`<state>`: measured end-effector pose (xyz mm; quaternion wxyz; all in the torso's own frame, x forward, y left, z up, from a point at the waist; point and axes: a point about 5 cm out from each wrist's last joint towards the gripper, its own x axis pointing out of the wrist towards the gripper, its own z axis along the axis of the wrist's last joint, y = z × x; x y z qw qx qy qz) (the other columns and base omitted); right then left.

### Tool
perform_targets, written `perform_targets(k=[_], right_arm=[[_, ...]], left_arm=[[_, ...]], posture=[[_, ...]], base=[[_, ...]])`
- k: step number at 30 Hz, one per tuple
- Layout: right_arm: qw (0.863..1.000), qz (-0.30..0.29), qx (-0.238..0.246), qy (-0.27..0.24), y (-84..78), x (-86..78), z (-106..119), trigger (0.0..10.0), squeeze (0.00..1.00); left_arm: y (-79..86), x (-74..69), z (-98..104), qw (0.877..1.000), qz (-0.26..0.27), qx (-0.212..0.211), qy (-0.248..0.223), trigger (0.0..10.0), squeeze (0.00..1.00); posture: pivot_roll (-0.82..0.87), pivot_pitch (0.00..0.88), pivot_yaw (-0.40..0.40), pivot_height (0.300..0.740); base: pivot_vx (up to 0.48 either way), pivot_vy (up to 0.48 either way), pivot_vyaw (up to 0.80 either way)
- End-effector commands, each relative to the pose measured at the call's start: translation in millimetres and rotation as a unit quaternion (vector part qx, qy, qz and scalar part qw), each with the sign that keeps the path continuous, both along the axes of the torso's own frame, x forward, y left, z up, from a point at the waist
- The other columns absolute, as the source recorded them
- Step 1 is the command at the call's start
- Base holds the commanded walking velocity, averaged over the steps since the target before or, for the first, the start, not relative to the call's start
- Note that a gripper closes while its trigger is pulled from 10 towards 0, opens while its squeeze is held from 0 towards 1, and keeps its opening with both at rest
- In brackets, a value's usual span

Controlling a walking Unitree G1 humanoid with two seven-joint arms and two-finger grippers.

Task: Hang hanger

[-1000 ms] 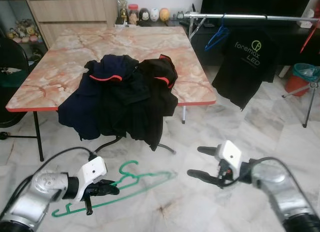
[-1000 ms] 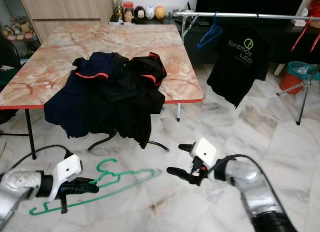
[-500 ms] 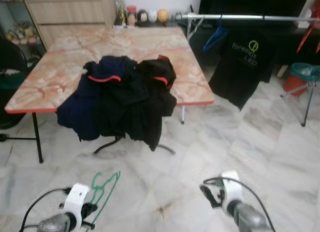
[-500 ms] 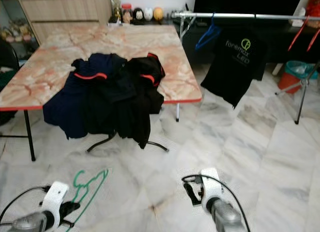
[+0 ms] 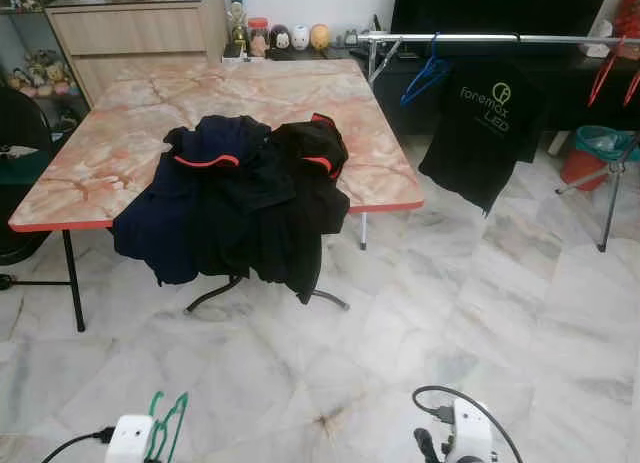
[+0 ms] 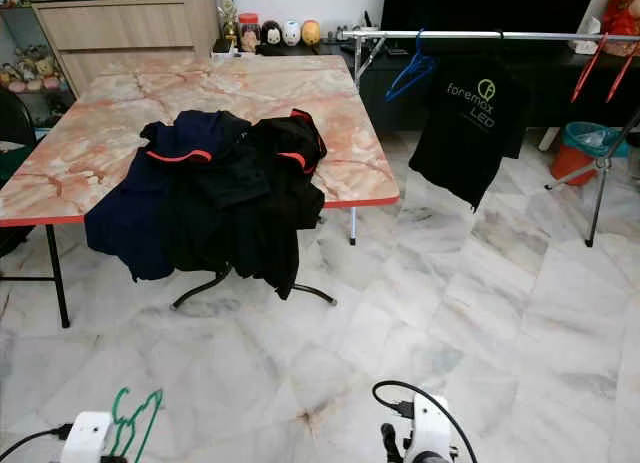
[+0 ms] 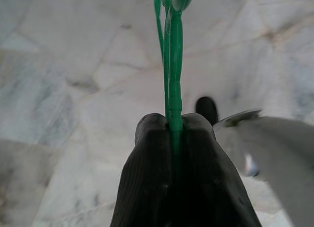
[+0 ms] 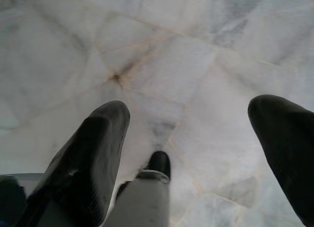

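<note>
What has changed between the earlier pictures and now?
Both arms have dropped and drawn back toward the robot. The left claw still grips the green hanger, which now points up instead of lying flat. The right claw stays open. Clothes pile and rail unchanged.

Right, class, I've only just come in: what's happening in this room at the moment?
A humanoid robot stands on a marble floor with its arms low. Its left gripper is shut on a green hanger; its right gripper is open and holds nothing. Ahead, dark clothes are heaped on a marble-topped table. To the right, a clothes rail carries a black T-shirt and a blue hanger. The green hanger is not yet hung.
</note>
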<state>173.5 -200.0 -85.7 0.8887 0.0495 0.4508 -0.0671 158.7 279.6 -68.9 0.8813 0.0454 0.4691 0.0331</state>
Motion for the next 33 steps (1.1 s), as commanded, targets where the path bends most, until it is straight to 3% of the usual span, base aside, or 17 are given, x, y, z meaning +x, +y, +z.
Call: perform_targets(k=[1,11,24,33], right_arm=[[1.0,-0.009,0.001,-0.005,3.4,0.1,0,10.0,0.0],[1.0,0.007,0.002,0.001,9.3,-7.5,-4,10.0,0.0],[1.0,0.007,0.001,0.007,12.2,-8.4,-5,10.0,0.0],[0.999,0.014,-0.002,0.028,8.0,-20.0,-10,10.0,0.0]], left_arm=[[5.3,-2.2,1,1.0,0.007,0.012,-0.002,10.0,0.0],[-23.0,-5.1,-11,1.0,-0.005,0.003,0.013,10.0,0.0],[-38.0,-8.1,-18,0.999,-0.026,0.006,0.035,10.0,0.0],[-42.0,-10.8,-20,0.998,-0.035,0.009,0.044,10.0,0.0]], posture=[[-0.1,0.0,-0.008,0.74],[-0.14,0.0,-0.004,0.74],[-0.16,0.0,0.011,0.74],[-0.16,0.0,0.018,0.74]], base=[[0.0,0.0,0.0],[0.0,-0.127,0.0],[0.0,-0.299,0.0],[0.0,-0.38,0.0]])
